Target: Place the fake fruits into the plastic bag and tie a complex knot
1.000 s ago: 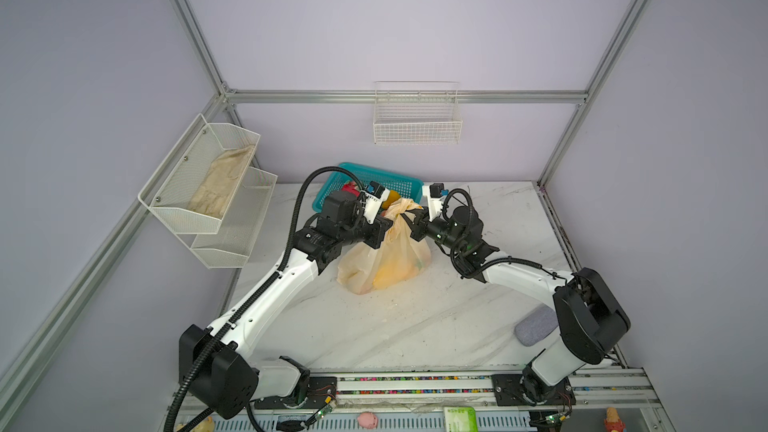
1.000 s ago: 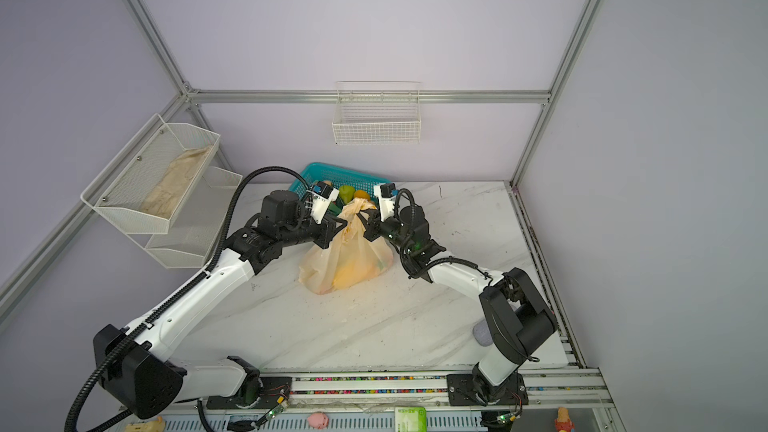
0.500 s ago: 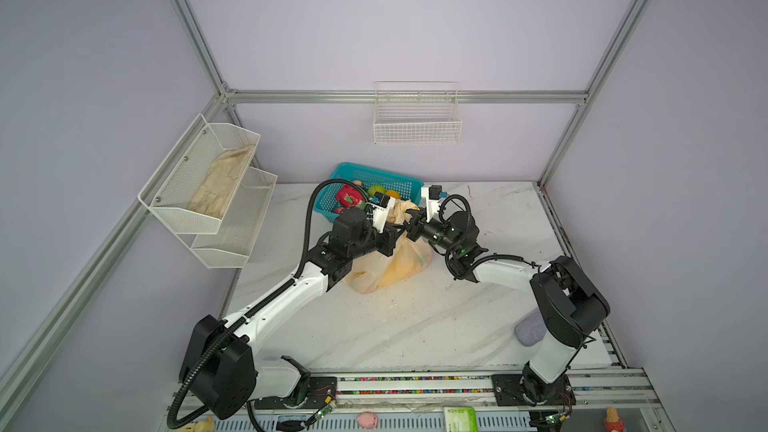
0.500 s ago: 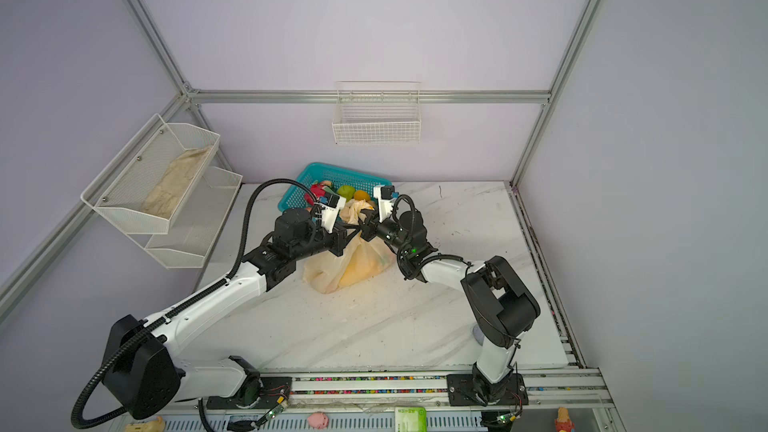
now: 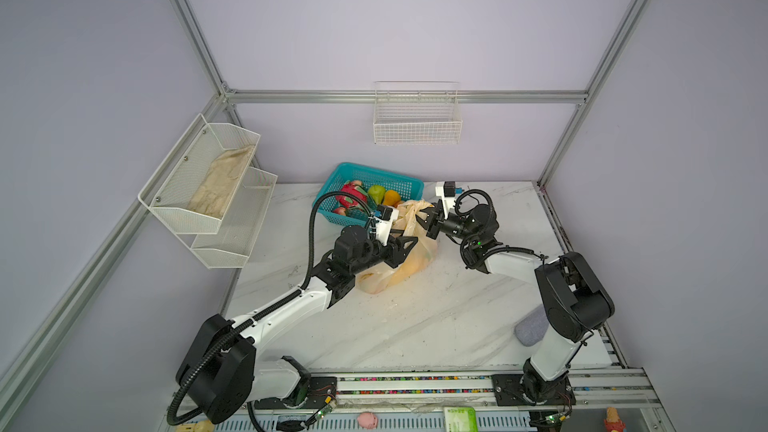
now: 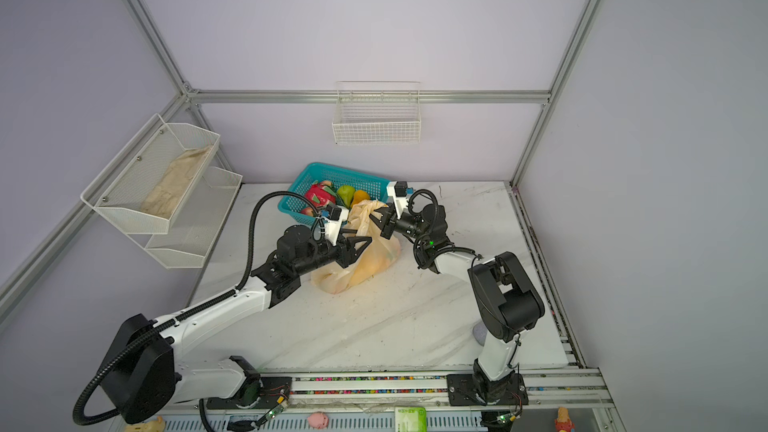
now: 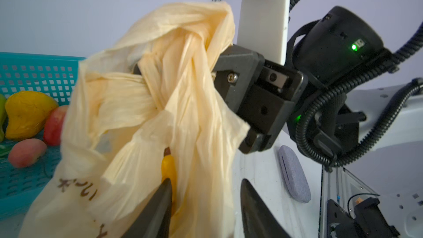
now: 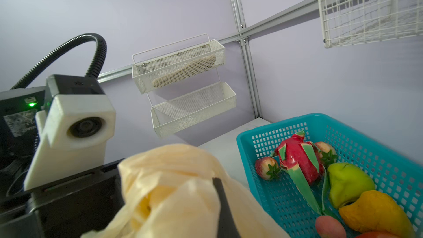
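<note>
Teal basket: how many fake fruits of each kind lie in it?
Dragon fruit: 1
Strawberries: 2
Green pear: 1
Orange pear: 1
Small round pieces: 2
Total: 7 showing in the teal basket.

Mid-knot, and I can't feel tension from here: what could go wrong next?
1. The left gripper is open, so only the right gripper pinches the twisted handles of the plastic bag; the twist may slacken.
2. The dragon fruit and pears lie in the teal basket, so tying now could shut them out.
3. The thin film could tear under a hard pull.
</note>
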You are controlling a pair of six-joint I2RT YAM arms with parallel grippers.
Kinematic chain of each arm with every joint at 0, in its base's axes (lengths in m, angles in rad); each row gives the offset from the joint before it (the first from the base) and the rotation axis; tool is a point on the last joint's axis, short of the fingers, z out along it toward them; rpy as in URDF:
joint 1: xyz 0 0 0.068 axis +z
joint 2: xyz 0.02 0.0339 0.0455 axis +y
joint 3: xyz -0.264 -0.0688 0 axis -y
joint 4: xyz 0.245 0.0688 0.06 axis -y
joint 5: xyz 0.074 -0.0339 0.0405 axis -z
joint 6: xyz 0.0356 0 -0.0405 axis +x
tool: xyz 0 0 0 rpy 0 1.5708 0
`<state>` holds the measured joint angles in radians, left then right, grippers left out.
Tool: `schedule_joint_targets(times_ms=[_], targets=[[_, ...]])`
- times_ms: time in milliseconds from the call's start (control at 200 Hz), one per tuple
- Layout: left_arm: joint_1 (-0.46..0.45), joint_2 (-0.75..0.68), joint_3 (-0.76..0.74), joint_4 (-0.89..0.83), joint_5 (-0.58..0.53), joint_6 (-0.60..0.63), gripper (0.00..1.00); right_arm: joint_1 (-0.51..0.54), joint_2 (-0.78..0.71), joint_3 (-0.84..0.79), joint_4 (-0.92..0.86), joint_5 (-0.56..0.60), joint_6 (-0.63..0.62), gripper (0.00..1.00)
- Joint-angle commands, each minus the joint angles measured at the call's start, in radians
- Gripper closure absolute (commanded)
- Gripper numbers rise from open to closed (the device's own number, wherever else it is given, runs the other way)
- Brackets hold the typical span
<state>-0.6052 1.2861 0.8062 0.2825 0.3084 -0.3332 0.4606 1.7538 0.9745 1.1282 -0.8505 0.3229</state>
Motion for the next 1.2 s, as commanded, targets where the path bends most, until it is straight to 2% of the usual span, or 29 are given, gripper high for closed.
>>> schedule_joint_targets(times_ms=[0,170,310,430,530,615,725,925,1195], targets=[[0.002,-0.085,-0.048,0.007,-0.016,0.044,0.46,-0.003,0.009,0.002,0.085,-0.109,-0.041,1.00],[0.023,-0.175,-0.024,-0.135,-0.054,0.040,0.31,-0.003,0.017,0.003,0.122,-0.127,-0.017,1.00],[0.044,-0.232,0.010,-0.201,-0.101,0.028,0.28,-0.003,0.017,0.001,0.155,-0.127,0.007,1.00],[0.080,-0.233,0.044,-0.224,-0.142,-0.020,0.33,-0.003,0.019,-0.010,0.223,-0.131,0.056,1.00],[0.099,-0.194,0.064,-0.213,-0.150,-0.056,0.45,0.000,0.019,-0.017,0.261,-0.130,0.088,1.00],[0.099,-0.139,0.080,-0.196,-0.129,-0.054,0.53,0.007,0.018,-0.017,0.271,-0.119,0.104,1.00],[0.099,-0.076,0.078,-0.128,-0.063,-0.043,0.58,0.027,0.017,-0.007,0.277,-0.111,0.128,1.00],[0.099,0.003,0.062,-0.048,-0.037,-0.076,0.61,0.062,0.012,0.001,0.292,-0.090,0.164,1.00],[0.099,0.048,0.042,0.037,-0.056,-0.081,0.59,0.110,0.037,0.006,0.348,-0.076,0.242,1.00]])
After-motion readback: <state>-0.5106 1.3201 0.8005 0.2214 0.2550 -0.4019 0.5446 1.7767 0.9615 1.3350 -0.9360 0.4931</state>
